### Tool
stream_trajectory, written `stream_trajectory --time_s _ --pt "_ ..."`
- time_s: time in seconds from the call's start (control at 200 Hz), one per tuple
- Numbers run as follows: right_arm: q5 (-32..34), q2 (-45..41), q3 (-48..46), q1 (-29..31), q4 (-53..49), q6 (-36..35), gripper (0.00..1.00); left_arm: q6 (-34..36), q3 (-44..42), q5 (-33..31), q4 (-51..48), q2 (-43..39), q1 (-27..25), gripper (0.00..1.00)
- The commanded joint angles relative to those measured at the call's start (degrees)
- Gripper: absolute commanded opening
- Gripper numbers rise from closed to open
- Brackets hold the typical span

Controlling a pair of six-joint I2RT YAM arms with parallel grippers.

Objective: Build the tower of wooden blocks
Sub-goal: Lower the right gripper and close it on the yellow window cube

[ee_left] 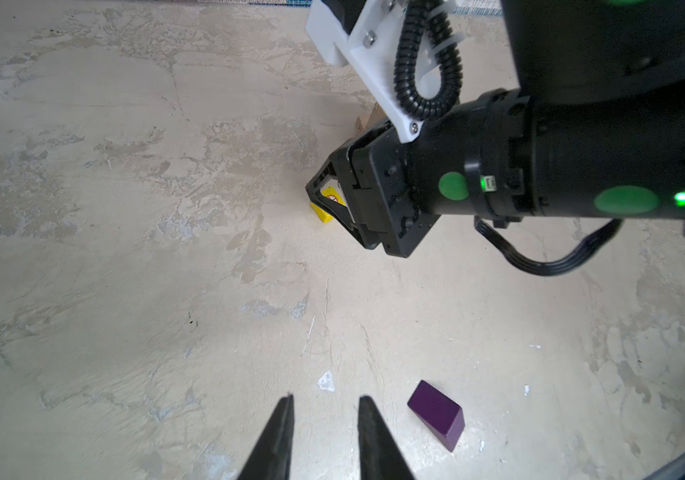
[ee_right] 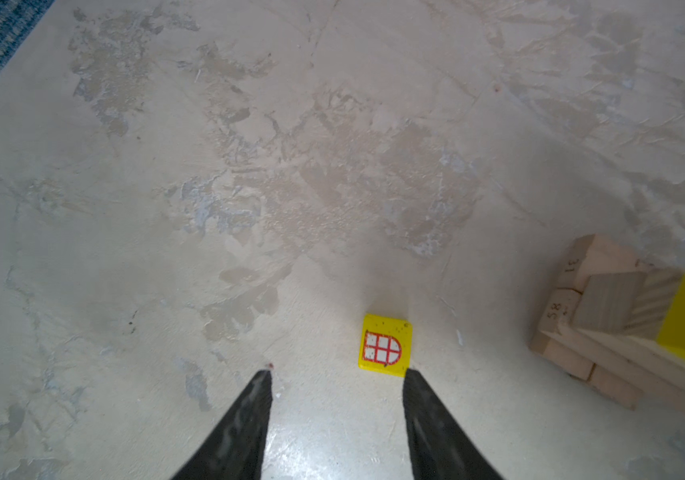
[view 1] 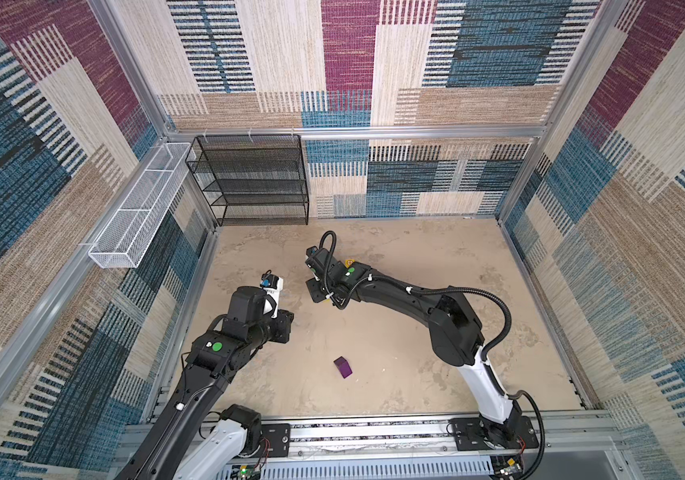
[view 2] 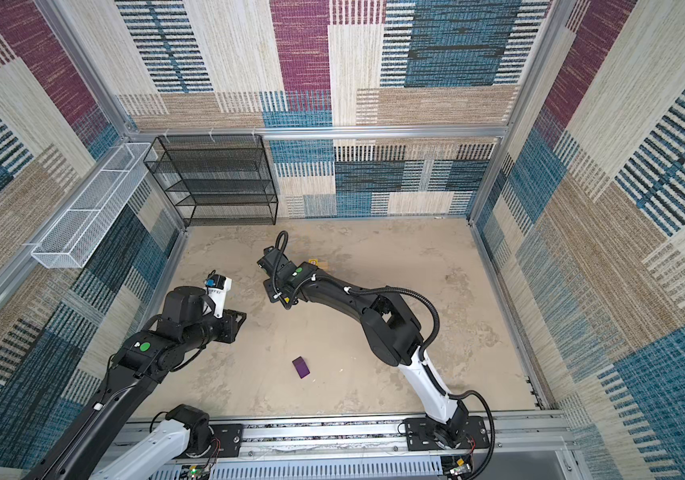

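Fingers of the left gripper (ee_left: 326, 399) stand slightly parted and empty, the purple house-shaped block (ee_left: 436, 415) lying near them on the worktop (ee_left: 124, 249). Right gripper (ee_right: 336, 372) fingers gape empty, a yellow cube (ee_right: 385, 346) at one tip; the wood block tower (ee_right: 606, 307) stands nearby.

I'm seeing a yellow cube (ee_right: 385, 345) wearing a red-and-white window print, a purple block (ee_left: 436, 415), pale tan bricks (ee_right: 608, 303), and a mottled beige floor (ee_right: 166, 249).
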Motion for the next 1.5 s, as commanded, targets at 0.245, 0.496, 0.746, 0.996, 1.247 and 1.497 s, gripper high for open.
stream_trajectory --time_s 0.245,0.496,0.746,0.996,1.247,1.497 --pt "2.77 4.85 6.38 0.09 -4.39 0.37 0.49 -1.32 -0.22 6.75 2.35 1.95 4.88 0.28" --pt "3.99 6.61 7.79 0.08 -6.21 0.84 0.52 -1.23 -0.19 7.31 2.35 2.14 5.1 0.27" --pt "4.8 7.7 7.85 0.03 -7.34 1.23 0.53 -1.23 -0.25 7.9 2.44 2.33 5.1 0.27" --pt "4.44 9.2 8.6 0.0 -8.04 1.12 0.51 -1.23 -0.13 8.37 2.44 2.74 5.1 0.26" --pt "5.65 10.64 9.85 -0.12 -9.44 1.31 0.53 -1.23 -0.13 8.54 2.45 2.91 5.15 0.26" --pt "5.5 11.31 10.67 -0.26 -9.6 1.11 0.49 -1.16 -0.01 8.8 2.44 3.18 5.18 0.25"
